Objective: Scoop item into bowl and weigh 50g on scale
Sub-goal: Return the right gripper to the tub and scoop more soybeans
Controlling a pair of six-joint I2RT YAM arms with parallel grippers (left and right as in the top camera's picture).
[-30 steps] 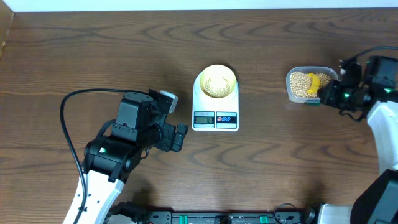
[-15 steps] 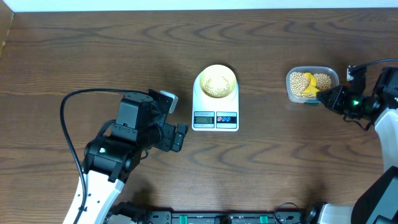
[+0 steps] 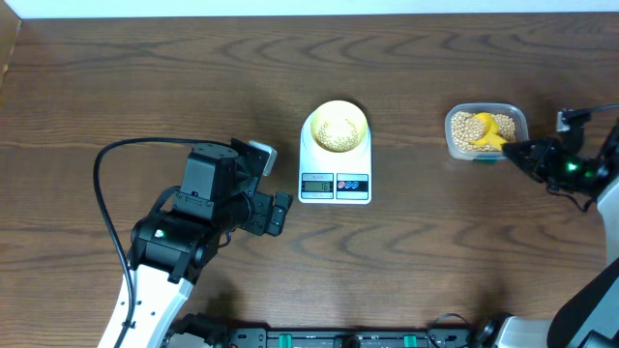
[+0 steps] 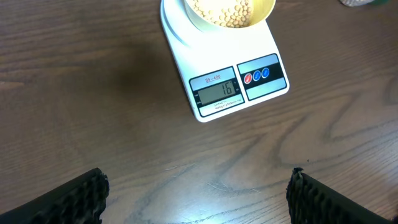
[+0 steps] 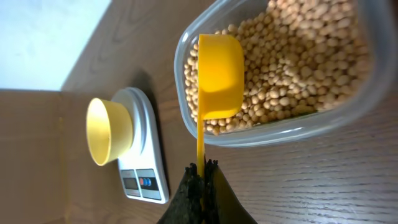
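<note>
The pale-yellow bowl [image 3: 338,127] holds a small pile of tan beans [image 4: 227,11] and stands on the white scale [image 3: 335,182], whose display [image 4: 215,92] reads 16. More beans [image 3: 467,130] fill a clear plastic container [image 3: 516,115] at the right. My right gripper [image 3: 513,150] is shut on the handle of a yellow scoop [image 5: 219,68], whose cup rests on the beans in the container [image 5: 292,127]. My left gripper [image 3: 279,213] is open and empty, to the left of the scale, its fingers wide apart over bare wood [image 4: 198,193].
A black cable [image 3: 111,193] loops around the left arm. The table's far edge meets a white wall at the top.
My right arm has drawn back to the right, and the scoop's cup has settled lower on the beans in the container. The left arm has not moved.
</note>
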